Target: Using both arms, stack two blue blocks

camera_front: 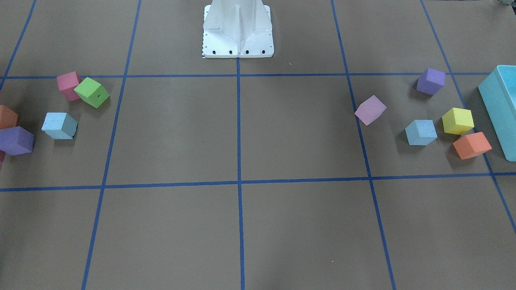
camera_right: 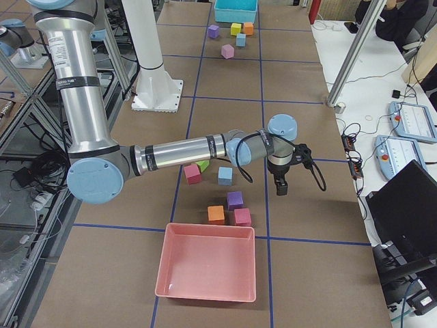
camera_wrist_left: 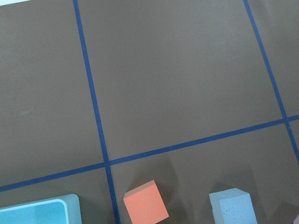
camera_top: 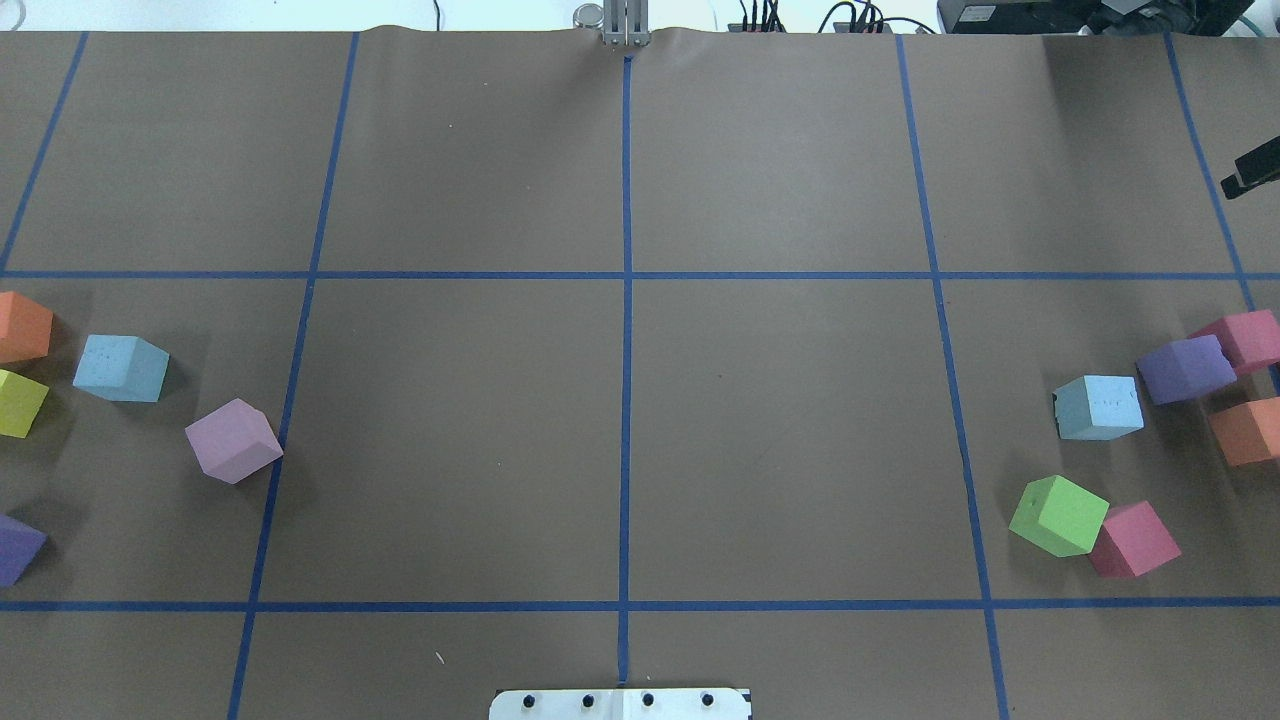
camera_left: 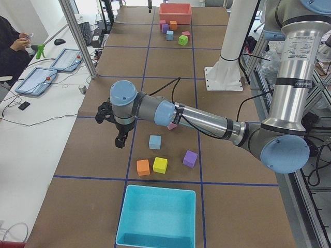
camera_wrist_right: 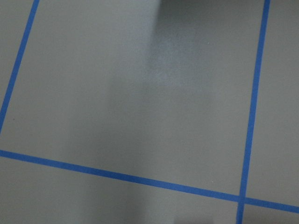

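One blue block (camera_top: 120,368) sits on the table on my left side, also in the front view (camera_front: 421,132) and at the bottom of the left wrist view (camera_wrist_left: 232,210). The other blue block (camera_top: 1098,407) sits on my right side, also in the front view (camera_front: 59,125). They are far apart, each among other cubes. My left gripper (camera_left: 120,139) hangs above the table beside the left block (camera_left: 154,142). My right gripper (camera_right: 280,186) hangs beside the right block (camera_right: 225,175). I cannot tell whether either is open or shut.
Orange (camera_front: 471,145), yellow (camera_front: 457,120), purple (camera_front: 430,81) and pink (camera_front: 370,109) cubes and a turquoise box (camera_front: 500,108) surround the left block. Green (camera_top: 1058,514), red (camera_top: 1133,539), purple (camera_top: 1185,368) and orange (camera_top: 1248,430) cubes and a pink tray (camera_right: 207,263) surround the right. The white base (camera_front: 238,28) stands at the middle.
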`<state>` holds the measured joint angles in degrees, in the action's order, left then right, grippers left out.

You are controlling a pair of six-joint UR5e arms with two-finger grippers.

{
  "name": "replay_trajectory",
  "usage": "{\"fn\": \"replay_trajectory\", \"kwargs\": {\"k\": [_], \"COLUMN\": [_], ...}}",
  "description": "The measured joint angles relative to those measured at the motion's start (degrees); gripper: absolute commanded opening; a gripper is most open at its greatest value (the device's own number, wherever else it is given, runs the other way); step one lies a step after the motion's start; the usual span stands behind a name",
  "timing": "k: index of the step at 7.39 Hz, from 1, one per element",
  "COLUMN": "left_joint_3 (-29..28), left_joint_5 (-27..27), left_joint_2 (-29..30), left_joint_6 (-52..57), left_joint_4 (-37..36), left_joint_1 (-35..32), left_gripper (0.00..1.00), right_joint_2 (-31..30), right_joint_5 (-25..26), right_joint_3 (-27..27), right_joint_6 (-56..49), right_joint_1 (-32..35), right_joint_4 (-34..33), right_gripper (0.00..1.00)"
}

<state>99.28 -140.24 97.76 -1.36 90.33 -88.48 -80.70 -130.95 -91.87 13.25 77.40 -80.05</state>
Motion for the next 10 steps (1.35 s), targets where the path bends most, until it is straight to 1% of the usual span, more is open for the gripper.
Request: {"fn": "replay_trajectory", "kwargs": {"k": [1, 4, 5, 6, 8, 9, 10], "left_joint_3": [-0.9, -1.7, -2.0, -2.6, -4.9, -5.9, -6.3], "left_joint_5": [0.1, 1.2, 2.2, 3.1, 3.7, 3.8, 3.8], "left_joint_2": [1.6, 4.2, 4.8, 5.2, 5.6, 5.6, 5.5], "left_joint_6": [-2.2, -8.0, -9.3, -10.9, -14.6, -15.3, -15.6], "left_joint_4": [0.1, 0.6, 0.9, 2.0, 6.9, 8.6, 9.3], "left_joint_1": [2.3, 8.4, 9.9, 11.2, 13.0, 13.3, 13.4], "left_gripper": [0.98, 0.98, 0.98, 0.98, 0.98, 0.98, 0.98], "right_joint_2": [-0.2, -2.2, -3.2, -4.6, -7.3, -8.3, -9.1], "right_joint_5": [-0.2, -0.6, -0.7, -1.1, -2.6, -2.5, -1.2], "right_joint_3": [-0.7, -8.6, -10.3, -11.5, -13.7, -14.7, -15.2], "right_joint_6": [3.7, 17.7, 22.0, 25.0, 28.9, 31.2, 32.5], "right_joint_1": [-2.0, -7.2, -9.7, -12.3, -15.7, -17.5, -19.3], "right_joint_4": [0.0, -0.7, -0.8, -0.8, -0.9, -0.7, -0.6], "right_gripper": [1.00, 1.00, 1.00, 1.00, 1.00, 1.00, 1.00]}}
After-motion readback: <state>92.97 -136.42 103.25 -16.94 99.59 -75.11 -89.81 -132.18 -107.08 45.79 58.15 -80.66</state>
